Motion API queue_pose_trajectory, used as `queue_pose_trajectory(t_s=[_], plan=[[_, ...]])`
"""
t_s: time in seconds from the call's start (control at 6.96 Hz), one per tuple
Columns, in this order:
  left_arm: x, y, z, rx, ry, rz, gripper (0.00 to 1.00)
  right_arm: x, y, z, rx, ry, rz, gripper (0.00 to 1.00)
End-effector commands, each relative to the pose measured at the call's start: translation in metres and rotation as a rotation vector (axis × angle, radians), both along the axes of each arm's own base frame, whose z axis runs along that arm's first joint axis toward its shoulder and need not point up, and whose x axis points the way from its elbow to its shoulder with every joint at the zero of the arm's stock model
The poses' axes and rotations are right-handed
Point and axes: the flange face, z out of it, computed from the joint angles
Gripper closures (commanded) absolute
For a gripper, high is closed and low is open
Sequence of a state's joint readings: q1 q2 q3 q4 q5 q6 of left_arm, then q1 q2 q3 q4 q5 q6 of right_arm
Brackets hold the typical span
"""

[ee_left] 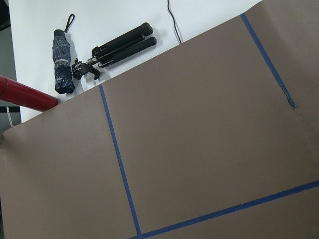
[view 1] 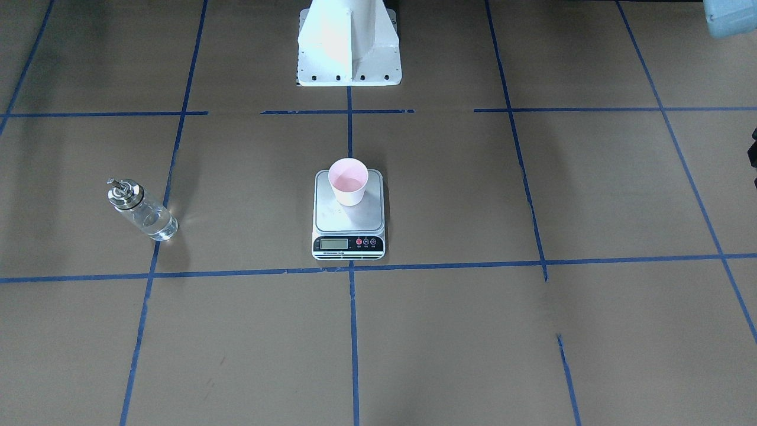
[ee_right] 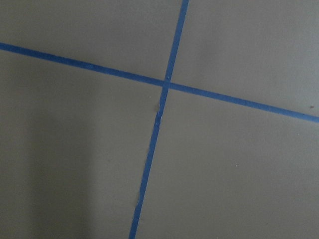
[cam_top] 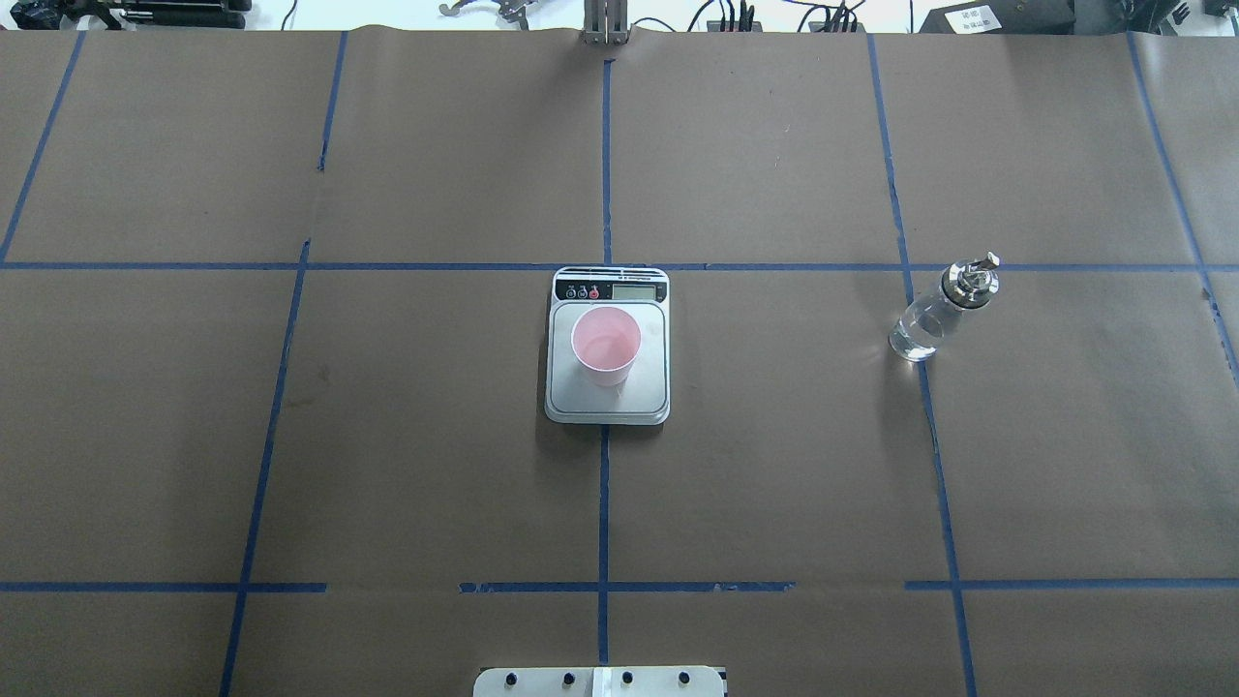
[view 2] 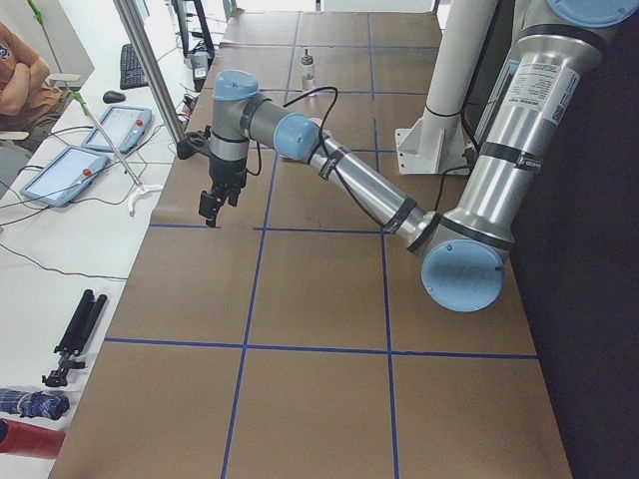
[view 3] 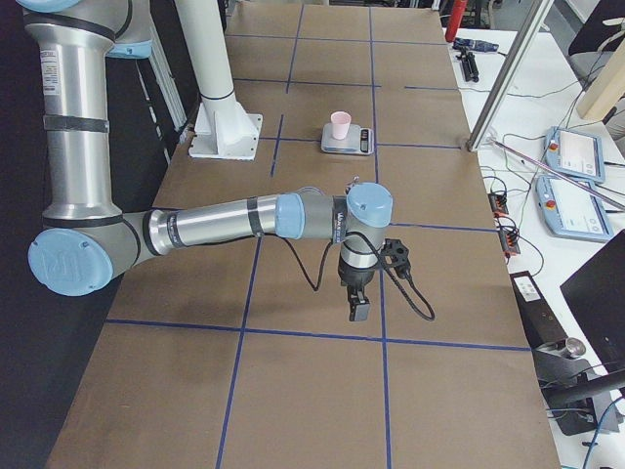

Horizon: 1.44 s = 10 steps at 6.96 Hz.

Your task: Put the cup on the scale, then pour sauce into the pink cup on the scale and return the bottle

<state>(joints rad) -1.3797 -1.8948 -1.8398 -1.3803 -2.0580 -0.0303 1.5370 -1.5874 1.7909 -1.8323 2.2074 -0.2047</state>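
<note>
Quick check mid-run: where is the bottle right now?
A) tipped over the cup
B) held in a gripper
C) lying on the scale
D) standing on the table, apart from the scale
D: the bottle stands upright on the table, well clear of the scale, with nothing holding it.

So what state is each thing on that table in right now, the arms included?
Cup: upright on the scale, nothing holding it.
Scale: flat on the table, bearing the cup; display too small to read.
Bottle: upright on the table, apart from the scale, unheld.
Left arm: over the table; jaws too small to judge.
Right arm: over the table; jaws too small to judge.
</note>
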Motion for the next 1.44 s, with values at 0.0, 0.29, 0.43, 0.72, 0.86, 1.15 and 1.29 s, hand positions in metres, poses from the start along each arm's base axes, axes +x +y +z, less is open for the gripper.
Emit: queue_pose_trajectory(t_s=[0.0, 0.29, 0.43, 0.72, 0.86, 1.15, 1.29], plan=[[-0.041, -0.021, 0.069, -0.040, -0.002, 0.112, 0.00, -0.002, 0.022, 0.021, -0.076, -0.066, 0.000, 0.00], [-0.102, -0.025, 0.140, -0.070, 0.039, 0.175, 0.00, -0.006, 0.006, 0.006, -0.046, -0.096, 0.000, 0.00], [-0.117, -0.010, 0.195, -0.084, 0.141, 0.165, 0.00, -0.007, -0.001, 0.001, -0.036, -0.099, 0.003, 0.00], [-0.124, 0.003, 0.204, -0.017, 0.211, 0.106, 0.00, -0.006, 0.001, 0.005, -0.043, -0.092, 0.006, 0.00], [-0.122, 0.012, 0.220, -0.021, 0.208, 0.108, 0.00, -0.006, 0.002, 0.009, -0.051, -0.090, 0.008, 0.00], [-0.123, 0.027, 0.223, -0.037, 0.111, 0.087, 0.00, -0.006, 0.001, 0.010, -0.054, -0.090, 0.008, 0.00], [-0.091, 0.031, 0.245, -0.084, -0.016, 0.138, 0.00, -0.005, 0.003, 0.012, -0.056, -0.089, 0.007, 0.00]])
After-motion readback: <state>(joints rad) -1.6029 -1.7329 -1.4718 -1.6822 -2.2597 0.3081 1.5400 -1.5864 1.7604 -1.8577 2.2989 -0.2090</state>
